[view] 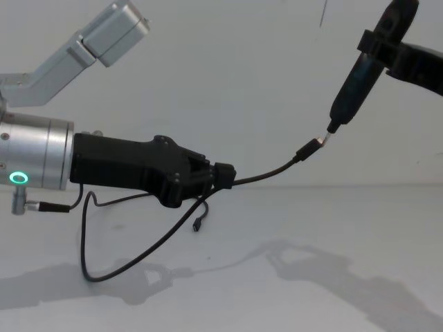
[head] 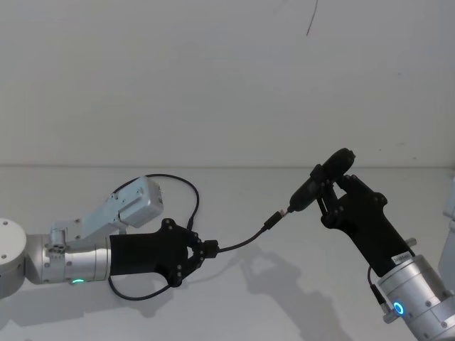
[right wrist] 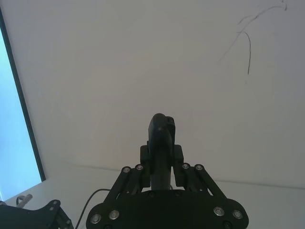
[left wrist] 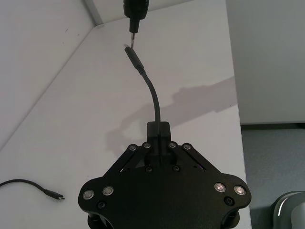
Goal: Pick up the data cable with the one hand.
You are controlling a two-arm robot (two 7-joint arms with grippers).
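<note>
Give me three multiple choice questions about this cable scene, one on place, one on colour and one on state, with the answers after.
1. Where is the raised plug of the data cable?
A. Just below the tip of the pen-like device
B. Flat on the table
C. Under the left tool

2. What colour is the ring glowing on the left wrist?
A. Red
B. Green
C. White

3. What state is the left tool in?
A. Open above the cable
B. Shut on nothing
C. Shut on the cable

Answers:
1 A: chest view shows the plug meeting the tip of the black pen-like device held in the right tool.
2 B: the ring glows green.
3 C: the cable runs out from between its closed fingers.
</note>
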